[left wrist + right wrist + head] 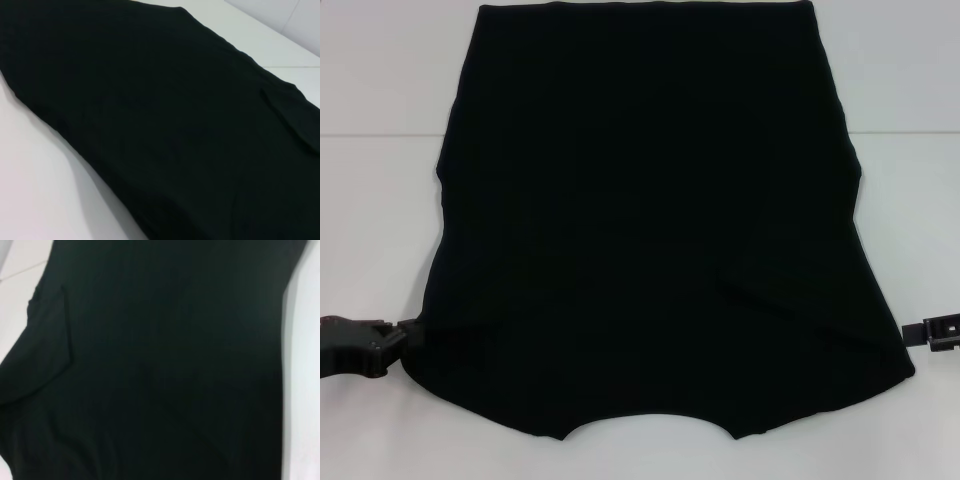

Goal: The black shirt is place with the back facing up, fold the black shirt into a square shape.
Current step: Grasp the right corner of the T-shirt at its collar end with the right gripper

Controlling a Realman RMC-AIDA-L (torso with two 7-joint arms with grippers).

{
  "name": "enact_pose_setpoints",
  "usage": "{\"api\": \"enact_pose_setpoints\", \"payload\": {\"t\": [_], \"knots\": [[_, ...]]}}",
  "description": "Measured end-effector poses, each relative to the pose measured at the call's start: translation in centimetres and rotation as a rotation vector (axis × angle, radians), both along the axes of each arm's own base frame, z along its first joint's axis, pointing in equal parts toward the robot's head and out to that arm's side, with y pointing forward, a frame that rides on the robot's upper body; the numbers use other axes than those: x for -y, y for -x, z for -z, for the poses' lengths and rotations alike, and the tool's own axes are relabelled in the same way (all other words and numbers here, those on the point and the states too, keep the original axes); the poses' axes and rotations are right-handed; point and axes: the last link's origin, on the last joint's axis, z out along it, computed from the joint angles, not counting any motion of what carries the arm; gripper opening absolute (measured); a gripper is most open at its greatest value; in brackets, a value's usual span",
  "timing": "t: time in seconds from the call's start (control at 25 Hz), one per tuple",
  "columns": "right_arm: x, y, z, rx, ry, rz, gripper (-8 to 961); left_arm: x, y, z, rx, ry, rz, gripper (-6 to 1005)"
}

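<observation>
The black shirt (650, 220) lies flat on the white table (380, 200), plain side up, with its curved neck opening (650, 428) at the near edge and its straight hem far away. Both sleeves look tucked in, and a diagonal crease (790, 310) runs across the near right part. My left gripper (410, 330) sits low at the shirt's near left edge, touching the cloth. My right gripper (912, 333) sits at the near right edge. The left wrist view shows only black fabric (190, 125) over white table, and the right wrist view is mostly filled by the same fabric (165, 365).
A table seam (380, 134) crosses the white surface behind the shirt's middle. White table shows on both sides of the shirt and along the near edge.
</observation>
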Motion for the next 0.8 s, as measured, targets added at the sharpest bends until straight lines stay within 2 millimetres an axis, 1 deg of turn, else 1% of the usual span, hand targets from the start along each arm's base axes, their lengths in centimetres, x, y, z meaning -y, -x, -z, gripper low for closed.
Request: {"api": "enact_pose_setpoints", "payload": {"t": [0.04, 0.24, 0.56, 0.8], "knots": [[0.0, 0.0, 0.0, 0.002, 0.001, -0.002, 588, -0.1, -0.1, 0.0, 0.002, 0.000, 0.001, 21], [-0.4, 0.1, 0.3, 0.026, 0.007, -0.010, 693, -0.4, -0.4, 0.1, 0.008, 0.003, 0.007, 22], [-0.6, 0.1, 1.5, 0.079, 0.037, -0.009, 776, -0.6, -0.5, 0.2, 0.012, -0.001, 0.011, 23], [-0.8, 0.4, 2.1, 0.084, 0.046, -0.012, 774, -0.7, -0.5, 0.2, 0.014, -0.008, 0.010, 22]]}}
